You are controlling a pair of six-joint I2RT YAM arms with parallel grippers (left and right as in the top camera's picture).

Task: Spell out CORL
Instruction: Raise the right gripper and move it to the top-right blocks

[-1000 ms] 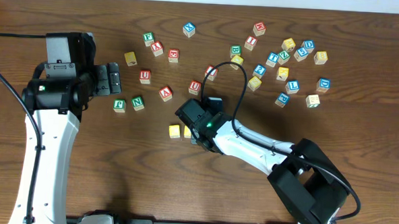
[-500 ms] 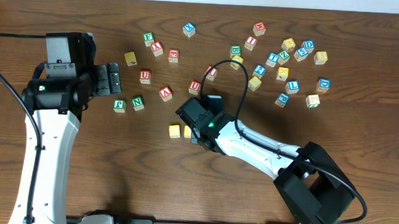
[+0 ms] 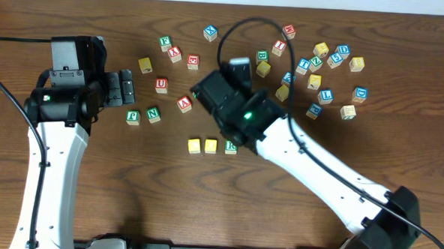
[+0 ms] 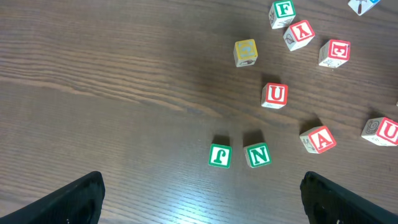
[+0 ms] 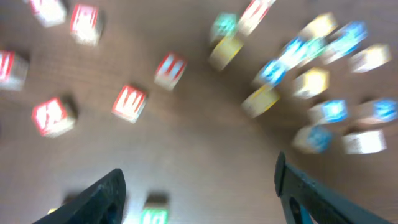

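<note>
Near the middle of the table, two yellow cubes and the white cube with a green R stand side by side in a row. The R cube shows blurred low in the right wrist view. My right gripper hangs above and behind the row, open, with nothing between its fingers. The white cube with a blue L sits in the cluster at the back right. At the left, my left gripper is open wide and empty above bare wood.
Green J and N cubes lie close to the left gripper. Red-lettered cubes are scattered across the back middle. Several blue and yellow cubes crowd the back right. The right arm's cable arcs over the middle.
The right gripper has opened, let go of the green R cube beside the two yellow cubes, and risen away toward the back. The left arm has not moved.
</note>
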